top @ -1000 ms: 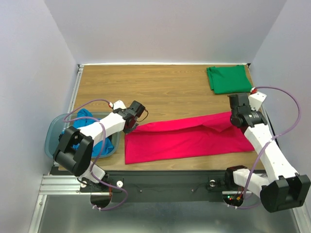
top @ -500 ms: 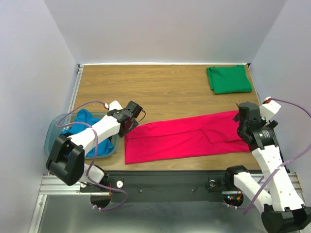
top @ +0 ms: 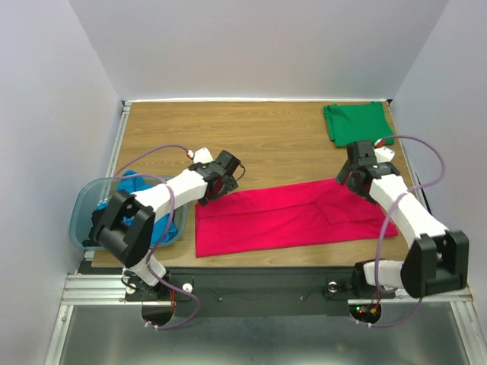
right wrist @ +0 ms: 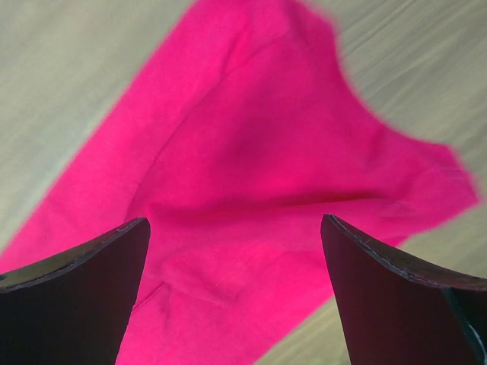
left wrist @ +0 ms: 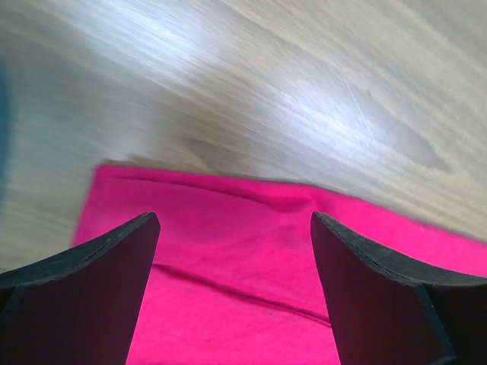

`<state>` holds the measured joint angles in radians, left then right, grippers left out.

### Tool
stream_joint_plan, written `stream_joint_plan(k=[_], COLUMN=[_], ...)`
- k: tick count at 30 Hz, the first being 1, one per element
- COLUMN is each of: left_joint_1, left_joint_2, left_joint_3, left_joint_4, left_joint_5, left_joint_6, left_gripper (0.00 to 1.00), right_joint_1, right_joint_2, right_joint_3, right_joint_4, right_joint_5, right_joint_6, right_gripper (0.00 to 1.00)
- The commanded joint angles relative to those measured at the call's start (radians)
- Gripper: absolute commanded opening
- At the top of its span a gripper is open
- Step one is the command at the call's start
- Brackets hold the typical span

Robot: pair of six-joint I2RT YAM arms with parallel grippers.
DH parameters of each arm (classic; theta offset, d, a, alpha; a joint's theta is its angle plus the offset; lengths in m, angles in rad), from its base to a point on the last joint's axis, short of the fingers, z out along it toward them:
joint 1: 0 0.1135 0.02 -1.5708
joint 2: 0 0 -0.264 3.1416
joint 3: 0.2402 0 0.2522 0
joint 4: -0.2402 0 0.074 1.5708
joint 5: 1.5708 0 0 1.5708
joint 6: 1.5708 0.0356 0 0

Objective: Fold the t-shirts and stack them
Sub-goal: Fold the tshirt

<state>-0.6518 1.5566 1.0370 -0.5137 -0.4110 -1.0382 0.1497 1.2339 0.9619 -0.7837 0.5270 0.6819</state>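
A crimson-pink t-shirt lies folded lengthwise into a long band across the table's front. My left gripper hovers open over its far left corner; in the left wrist view the pink cloth lies flat between the spread fingers, untouched. My right gripper stands open above the shirt's far right end, where the right wrist view shows the pink sleeve part loose below the black fingers. A folded emerald green t-shirt rests at the back right. A bright blue t-shirt sits in the tub.
The translucent grey-blue plastic tub stands at the front left edge of the wooden table. White walls close in the table on three sides. A metal rail runs along the front by the arm bases.
Both grippers have opened and let go of the pink shirt, which now lies flat. The left gripper shifted slightly right and back; the right arm moved left and came lower over the shirt.
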Motion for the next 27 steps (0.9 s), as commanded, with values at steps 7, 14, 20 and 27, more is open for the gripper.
stream_joint_plan(k=[7,14,20,27], left_joint_1=[-0.055,-0.132,-0.244,-0.322], left_joint_2=[0.138,0.066,0.01,0.071], left_joint_3=[-0.061,-0.218,-0.29,-0.256], left_joint_4=[0.104,0.118,0.109,0.13], left_joint_5=[0.115,0.181,0.239,0.291], left_joint_6=[0.05,-0.039,-0.157,-0.235], left_gripper=[0.93,0.93,0.93,0.93], right_joint_1=[-0.022,0.083,0.211,0.241], right_joint_2=[0.318,0.545,0.804,1.068], right_joint_3=[-0.063,0.07,0.3,0.687], right_joint_4=[0.317,0.488,0.494,0.489], right_joint_5=[-0.24,-0.504,-0.568,-0.599], right_joint_6=[-0.027,-0.171,-0.248,-0.343], right_gripper=[1.0,1.0,1.0,1.0])
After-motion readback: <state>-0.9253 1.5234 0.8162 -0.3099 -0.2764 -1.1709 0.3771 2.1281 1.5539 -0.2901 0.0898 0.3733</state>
